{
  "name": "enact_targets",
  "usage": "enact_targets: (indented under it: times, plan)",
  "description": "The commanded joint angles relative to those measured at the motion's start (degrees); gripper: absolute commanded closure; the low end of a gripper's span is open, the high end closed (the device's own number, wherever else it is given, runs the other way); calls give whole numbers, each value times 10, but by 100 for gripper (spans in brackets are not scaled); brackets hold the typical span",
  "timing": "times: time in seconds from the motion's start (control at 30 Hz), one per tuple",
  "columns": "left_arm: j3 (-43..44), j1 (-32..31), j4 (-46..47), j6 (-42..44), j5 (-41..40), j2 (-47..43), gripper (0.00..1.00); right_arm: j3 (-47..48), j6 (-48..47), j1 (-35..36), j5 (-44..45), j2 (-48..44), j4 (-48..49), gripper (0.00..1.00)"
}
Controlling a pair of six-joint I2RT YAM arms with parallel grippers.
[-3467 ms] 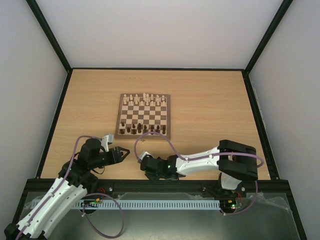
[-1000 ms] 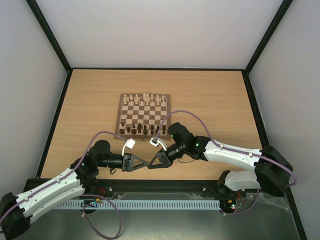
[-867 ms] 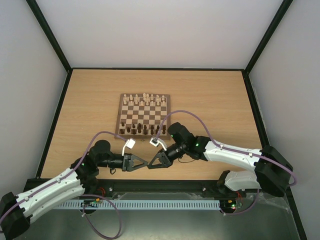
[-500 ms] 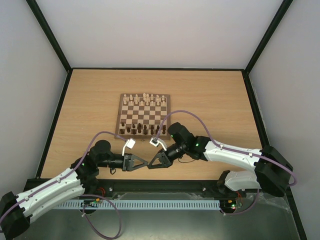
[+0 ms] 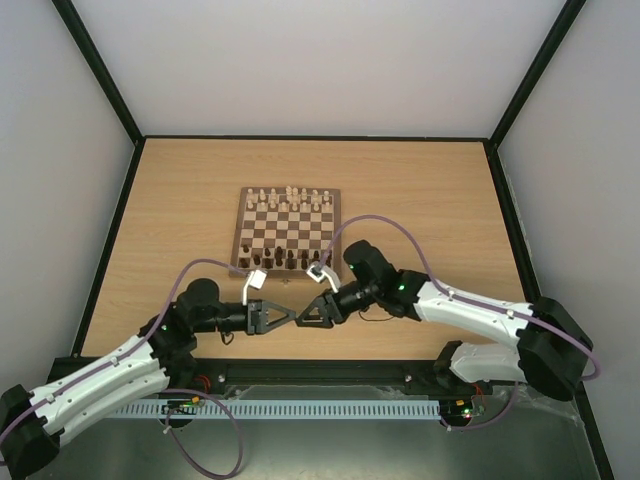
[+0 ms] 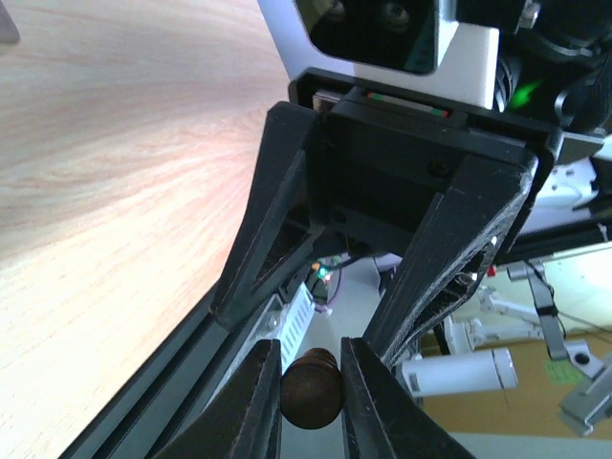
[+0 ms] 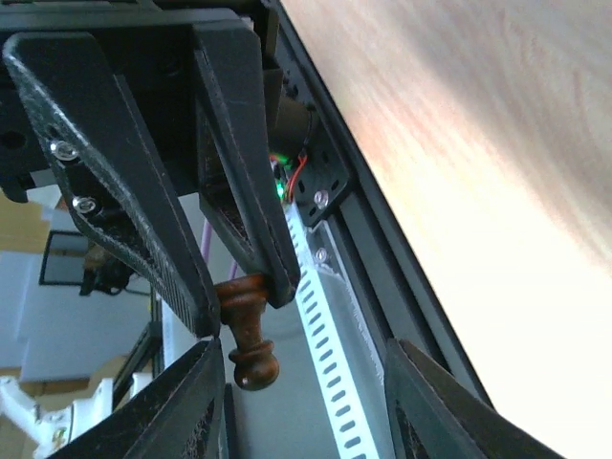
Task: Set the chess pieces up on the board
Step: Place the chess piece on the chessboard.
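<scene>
I see the two arms meeting nose to nose, low over the table (image 5: 420,200), just in front of the board (image 5: 288,232). The left gripper (image 6: 311,381) is squeezed tight on one small dark chess piece (image 7: 247,330). It holds the piece by its fat round bottom. The piece lies flat, not standing up. Its long way runs along the line between the two grippers, and its little round head sticks out toward the right gripper (image 7: 301,361). The right gripper has its two fingers wide apart, one on each side of the head. They do not touch it, so only the left one is holding. The board is on the far side of both grippers, away from the arm bases. The other dark pieces (image 5: 285,260) sit in the rows closest to the grippers, and the cream pieces (image 5: 288,198) sit along the far edge. Both grippers look about as near to the board as each other. I think the piece will need tipping upright, bottom down, before it can stand on a square.
</scene>
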Motion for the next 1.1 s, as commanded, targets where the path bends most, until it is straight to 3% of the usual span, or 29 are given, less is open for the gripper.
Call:
enact_targets:
  times: [0.0, 0.17, 0.33, 0.77, 1.07]
  plan:
    - [35, -1, 18, -15, -51, 9, 87, -28, 67, -22, 29, -64, 49, 51]
    - [54, 10, 63, -35, -73, 47, 88, -82, 163, -34, 93, -153, 139, 46]
    - [72, 19, 115, -61, -80, 98, 89, -108, 225, -41, 136, -192, 196, 50]
    - [69, 46, 169, -131, -111, 102, 90, -158, 312, -51, 170, -178, 299, 61]
    - [44, 53, 212, -163, -105, 104, 90, -164, 335, -51, 172, -157, 373, 62]
